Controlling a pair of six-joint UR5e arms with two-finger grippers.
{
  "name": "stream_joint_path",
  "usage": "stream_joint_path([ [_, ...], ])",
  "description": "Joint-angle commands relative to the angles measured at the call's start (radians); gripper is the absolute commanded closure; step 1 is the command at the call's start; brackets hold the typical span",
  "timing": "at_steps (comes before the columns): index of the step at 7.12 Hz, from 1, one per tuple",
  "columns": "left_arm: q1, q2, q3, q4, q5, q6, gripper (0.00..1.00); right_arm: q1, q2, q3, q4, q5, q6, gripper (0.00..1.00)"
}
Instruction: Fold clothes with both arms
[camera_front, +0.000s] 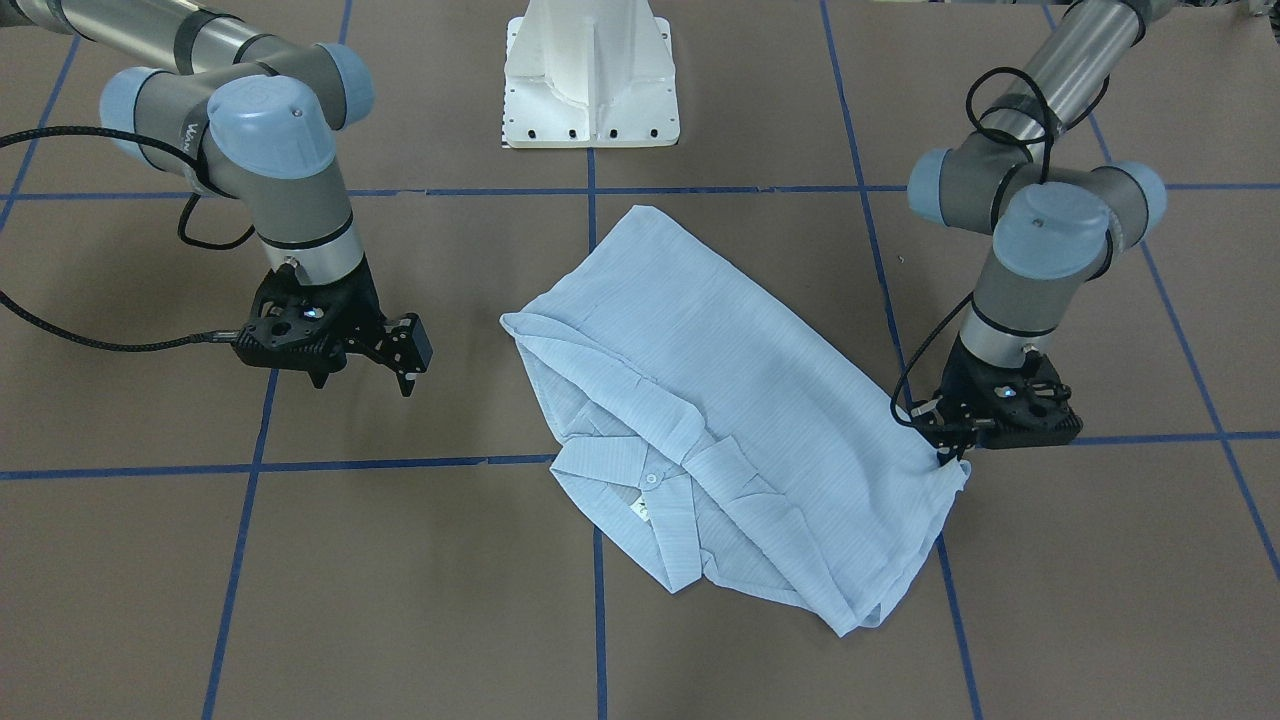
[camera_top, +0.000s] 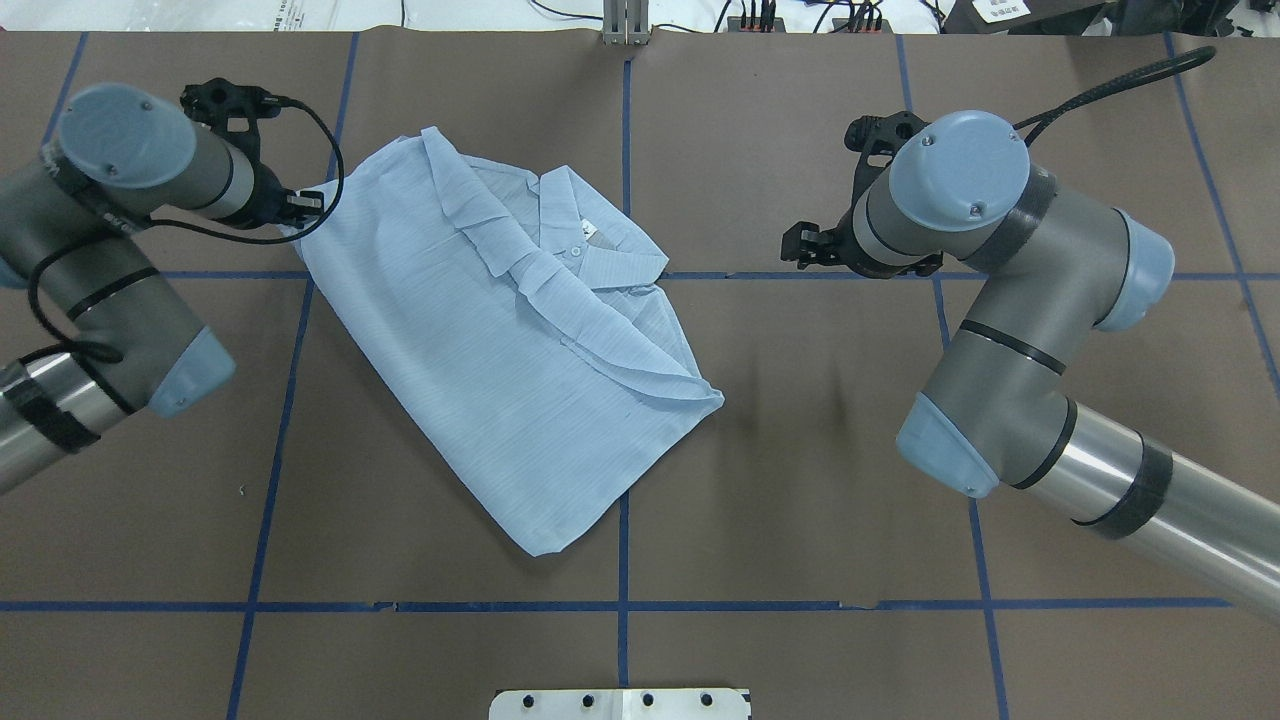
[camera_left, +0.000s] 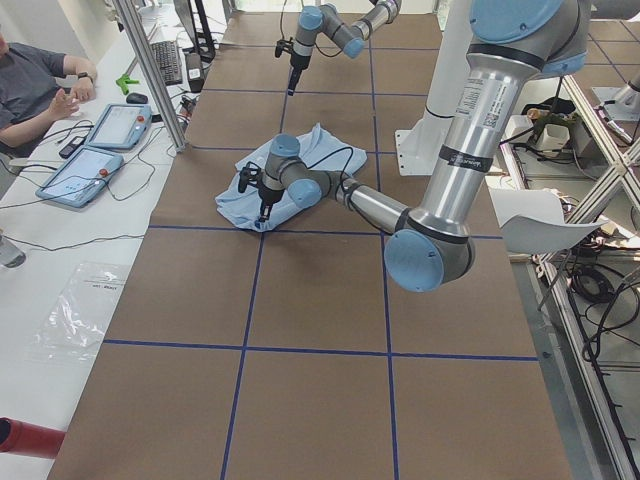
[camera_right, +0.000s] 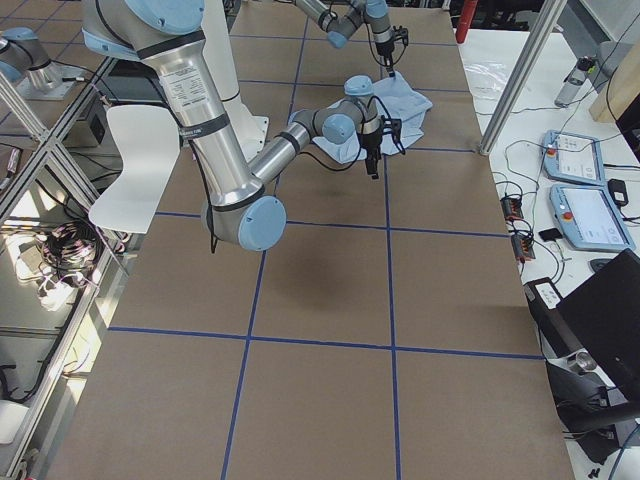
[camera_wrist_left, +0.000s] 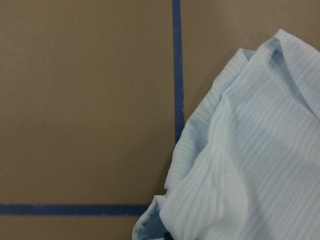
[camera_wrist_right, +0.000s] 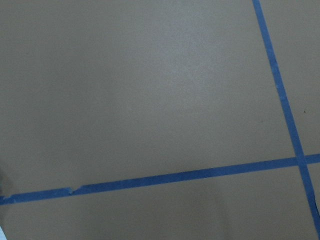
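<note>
The light blue striped shirt (camera_front: 720, 400) (camera_top: 500, 340) lies folded into a slanted rectangle in the middle of the brown table, collar (camera_front: 640, 480) and white neck tag facing up. My left gripper (camera_front: 948, 455) (camera_top: 305, 212) is down at the shirt's corner, its fingers closed on the fabric edge. The left wrist view shows the cloth (camera_wrist_left: 250, 165) bunching toward the bottom of the frame. My right gripper (camera_front: 410, 355) (camera_top: 800, 250) hangs open above bare table, well off the shirt's other side. Its wrist view shows only table and blue tape.
Blue tape lines (camera_front: 590, 190) divide the tabletop into squares. The white pedestal base (camera_front: 590, 80) stands at the robot's edge. A seated person (camera_left: 30, 90) and control tablets (camera_left: 100, 150) are on a side desk. White panels of the robot's base sit beside the table.
</note>
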Motion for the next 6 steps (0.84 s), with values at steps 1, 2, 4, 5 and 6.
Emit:
stream_joint_path([
  [1,-0.049,-0.187,0.258,-0.014,-0.001,0.057,1.00,-0.006,0.016,-0.001,0.000,-0.002,0.006,0.00],
  [2,-0.103,-0.224,0.344,-0.066,-0.001,0.175,1.00,-0.009,0.018,-0.002,0.000,-0.002,0.009,0.00],
  [4,-0.154,-0.215,0.344,-0.109,-0.028,0.360,0.01,-0.018,0.054,-0.034,0.000,-0.003,0.022,0.00],
  [5,-0.177,-0.206,0.341,-0.114,-0.135,0.366,0.00,-0.043,0.149,-0.136,-0.002,-0.005,0.120,0.00],
  [6,-0.178,-0.151,0.269,-0.115,-0.172,0.356,0.00,-0.064,0.244,-0.242,-0.002,-0.026,0.194,0.00],
])
